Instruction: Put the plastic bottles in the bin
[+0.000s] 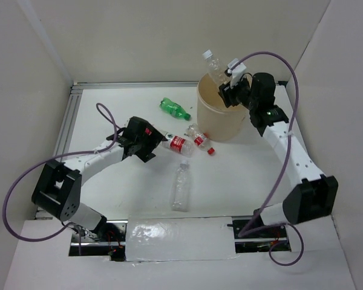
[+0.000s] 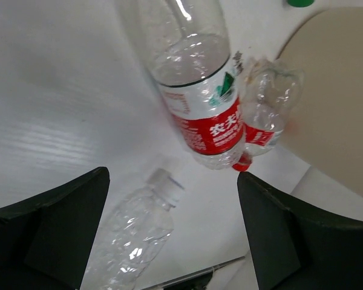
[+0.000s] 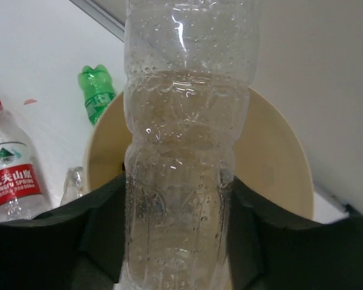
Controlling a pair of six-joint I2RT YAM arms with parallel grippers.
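here the right gripper [image 3: 176,241] is letting go of a clear bottle [image 3: 181,121]. its dark jaws are either side of the lower body, and the bottle stands roughly upright between them with droplets inside. it is high over the bin [image 1: 221,121], whose open tan mouth lies right behind and below it in the wrist view. i take that as the reason for the pose: a release from there should drop it inside rather than onto the rim. because the grip sits low on the body, the neck end leans up toward the back wall.

the left gripper [image 2: 169,235] hangs low over the table [image 1: 133,187], its jaws spread wide with nothing between them. it faces a red-labelled bottle [image 2: 199,90] lying on its side just ahead, and the wide spread looks meant to straddle that body. a smaller crushed bottle [image 2: 263,115] with a red label lies touching or just beside it, near the bin's foot, so a grab could nudge it. a label-less clear bottle [image 1: 180,186] lies nearer the arm bases, apart from that pair, and a green bottle [image 1: 174,109] lies left of the bin. with four bottles on the table, the job reads as partway through.
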